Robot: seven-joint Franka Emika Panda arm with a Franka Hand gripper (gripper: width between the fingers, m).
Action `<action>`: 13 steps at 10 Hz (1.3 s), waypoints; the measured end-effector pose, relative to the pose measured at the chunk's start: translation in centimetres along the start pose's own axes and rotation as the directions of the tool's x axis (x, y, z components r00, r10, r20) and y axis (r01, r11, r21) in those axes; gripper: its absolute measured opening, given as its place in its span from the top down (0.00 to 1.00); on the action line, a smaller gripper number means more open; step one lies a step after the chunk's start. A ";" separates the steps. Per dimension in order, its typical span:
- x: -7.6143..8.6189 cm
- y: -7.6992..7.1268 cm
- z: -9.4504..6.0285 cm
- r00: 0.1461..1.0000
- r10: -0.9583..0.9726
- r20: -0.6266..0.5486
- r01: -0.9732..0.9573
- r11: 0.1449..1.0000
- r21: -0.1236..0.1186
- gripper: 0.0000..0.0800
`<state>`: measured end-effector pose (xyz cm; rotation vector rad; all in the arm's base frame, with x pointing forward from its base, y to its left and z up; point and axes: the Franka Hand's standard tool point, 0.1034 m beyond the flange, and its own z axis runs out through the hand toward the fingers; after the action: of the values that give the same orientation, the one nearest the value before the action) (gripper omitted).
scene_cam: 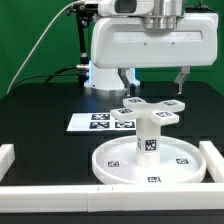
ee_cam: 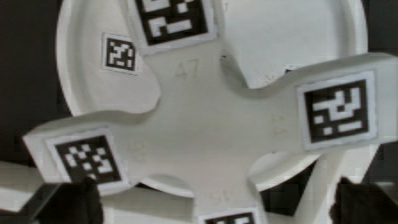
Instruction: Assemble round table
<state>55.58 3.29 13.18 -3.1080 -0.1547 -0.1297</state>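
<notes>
Since the foot (scene_cam: 147,109) atop the leg (scene_cam: 148,134) looks light, stiff and slick, the wide-open gripper (scene_cam: 153,80) above should pinch one arm.

No words or brands can be read anywhere; only a small number on the foot and black-and-white square tags (scene_cam: 149,145) mark the white parts beside the marker board (scene_cam: 92,122).

A black table (scene_cam: 30,110) carries the flat marker board (scene_cam: 92,122) behind centre, white border walls along the exterior view's left (scene_cam: 7,158), right (scene_cam: 213,160) and near edge (scene_cam: 100,203), with a green backdrop (scene_cam: 35,35) beyond the table.
</notes>
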 end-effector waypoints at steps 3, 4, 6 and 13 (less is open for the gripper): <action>0.0 0.1 0.0 1.000 0.005 0.000 -0.005 1.000 0.001 0.19; -0.2 0.3 0.1 0.996 0.091 0.003 -0.091 0.996 0.003 0.19; -1.0 0.0 0.7 0.938 0.346 0.031 -0.346 0.938 -0.008 0.19; -2.1 -0.6 2.4 0.905 0.423 0.047 -0.423 0.906 0.003 0.19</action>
<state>53.65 3.72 10.60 -3.0426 0.5159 -0.0462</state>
